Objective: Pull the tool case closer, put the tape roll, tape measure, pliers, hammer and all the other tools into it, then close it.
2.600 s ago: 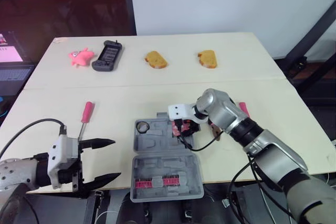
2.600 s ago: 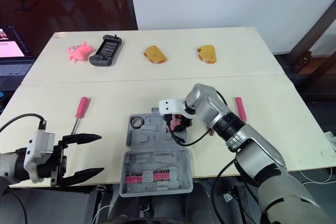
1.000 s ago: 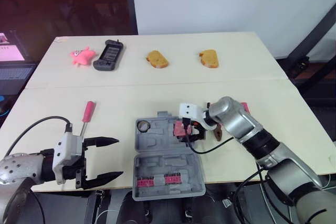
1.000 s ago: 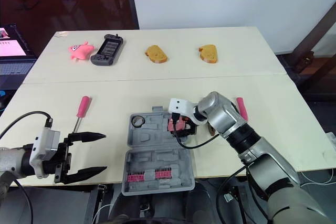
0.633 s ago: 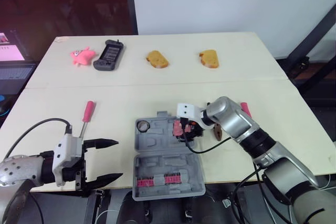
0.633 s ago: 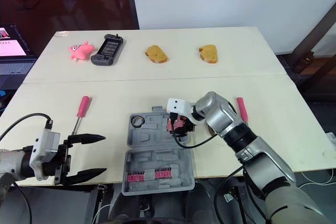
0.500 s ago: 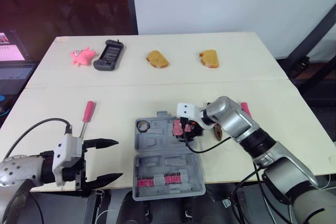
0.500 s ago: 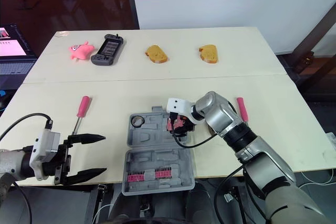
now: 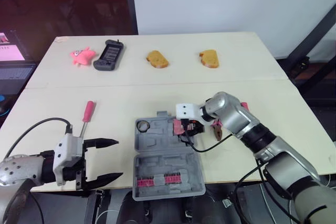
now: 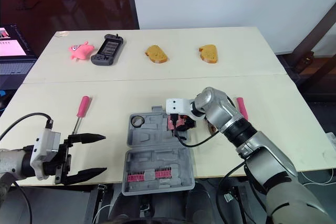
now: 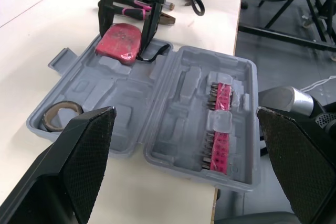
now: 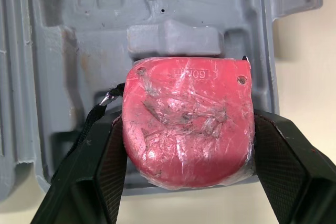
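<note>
- Step in hand, I'd say: stowing the tape measure [image 12: 186,124]. Right fingers [image 12: 286,166] pinch it by its sides, right over the far right pocket of the open case [image 9: 160,148].
- Left fingers [image 9: 100,143] are spread wide, idle at the counter's [image 9: 63,98] near left edge.
- Next up, I reckon: lower it square into the pocket, let go, then go for the pliers [image 9: 216,129] just beside the case.

A: What on the tape measure [image 12: 188,103] is covered?
B: Its sides, by the fingers [image 12: 286,166] of the right gripper [image 10: 179,124]; the raised lettering cannot be read.
A: And the pliers [image 9: 216,130]?
B: Largely hidden behind the right arm. The tool case [image 12: 79,35] is cut off in the right wrist view.
</note>
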You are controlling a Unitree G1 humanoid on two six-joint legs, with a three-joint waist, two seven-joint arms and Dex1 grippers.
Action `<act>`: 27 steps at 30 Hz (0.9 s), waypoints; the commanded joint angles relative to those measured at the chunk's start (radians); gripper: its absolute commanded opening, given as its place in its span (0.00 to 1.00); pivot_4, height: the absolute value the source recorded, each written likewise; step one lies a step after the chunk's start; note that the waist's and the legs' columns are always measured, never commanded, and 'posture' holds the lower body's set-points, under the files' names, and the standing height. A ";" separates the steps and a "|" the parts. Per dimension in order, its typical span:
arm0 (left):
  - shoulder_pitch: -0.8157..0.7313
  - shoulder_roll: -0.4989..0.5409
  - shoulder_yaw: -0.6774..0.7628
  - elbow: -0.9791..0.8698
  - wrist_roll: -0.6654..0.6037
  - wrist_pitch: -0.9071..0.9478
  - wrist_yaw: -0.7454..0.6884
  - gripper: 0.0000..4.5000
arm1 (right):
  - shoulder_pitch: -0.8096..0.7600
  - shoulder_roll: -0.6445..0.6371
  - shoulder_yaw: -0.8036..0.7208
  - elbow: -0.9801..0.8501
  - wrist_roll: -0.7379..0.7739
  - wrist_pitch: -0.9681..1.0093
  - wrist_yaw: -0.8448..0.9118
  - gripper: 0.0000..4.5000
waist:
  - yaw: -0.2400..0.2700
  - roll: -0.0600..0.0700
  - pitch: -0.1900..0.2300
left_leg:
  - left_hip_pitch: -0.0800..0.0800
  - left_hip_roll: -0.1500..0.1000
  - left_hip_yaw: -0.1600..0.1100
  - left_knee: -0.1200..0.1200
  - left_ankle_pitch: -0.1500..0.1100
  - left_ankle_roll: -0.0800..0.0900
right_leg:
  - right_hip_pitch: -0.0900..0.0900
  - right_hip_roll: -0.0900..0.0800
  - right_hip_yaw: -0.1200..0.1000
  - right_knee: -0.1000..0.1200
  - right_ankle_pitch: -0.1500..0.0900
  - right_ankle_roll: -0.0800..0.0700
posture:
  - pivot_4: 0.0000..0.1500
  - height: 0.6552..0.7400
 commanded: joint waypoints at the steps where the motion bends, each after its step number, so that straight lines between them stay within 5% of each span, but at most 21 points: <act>1: 0.000 0.001 0.002 -0.029 0.006 -0.014 0.012 1.00 | -0.046 0.018 -0.002 0.068 -0.015 -0.090 0.019 0.64 | -0.001 0.000 0.000 | 0.000 0.000 0.000 0.000 0.000 0.000 | 0.000 0.000 0.000 0.000 0.000 0.000 | 1.00 0.75; 15: 0.009 -0.003 -0.017 -0.054 0.001 0.007 0.058 1.00 | -0.089 0.067 -0.031 0.211 -0.046 -0.215 0.034 0.64 | -0.001 0.000 0.000 | 0.000 0.000 0.000 0.000 0.000 0.000 | 0.000 0.000 0.000 0.000 0.000 0.000 | 1.00 0.75; 17: 0.003 -0.001 -0.022 -0.053 0.000 0.009 0.060 1.00 | -0.086 0.070 -0.037 0.210 -0.043 -0.205 0.038 0.88 | -0.001 0.000 0.000 | 0.000 0.000 0.000 0.000 0.000 0.000 | 0.000 0.000 0.000 0.000 0.000 0.000 | 1.00 0.75; 19: -0.002 0.002 -0.024 -0.053 -0.002 0.009 0.059 1.00 | -0.080 0.062 -0.040 0.191 -0.047 -0.203 0.036 0.99 | -0.001 0.000 0.000 | 0.000 0.000 0.000 0.000 0.000 0.000 | 0.000 0.000 0.000 0.000 0.000 0.000 | 1.00 0.75; 27: -0.007 0.007 -0.029 -0.052 -0.005 0.007 0.055 1.00 | -0.034 -0.015 -0.101 0.004 0.001 -0.106 0.087 0.99 | 0.002 0.000 0.000 | 0.000 0.000 0.000 0.000 0.000 0.000 | 0.000 0.000 0.000 0.000 0.000 0.000 | 1.00 0.75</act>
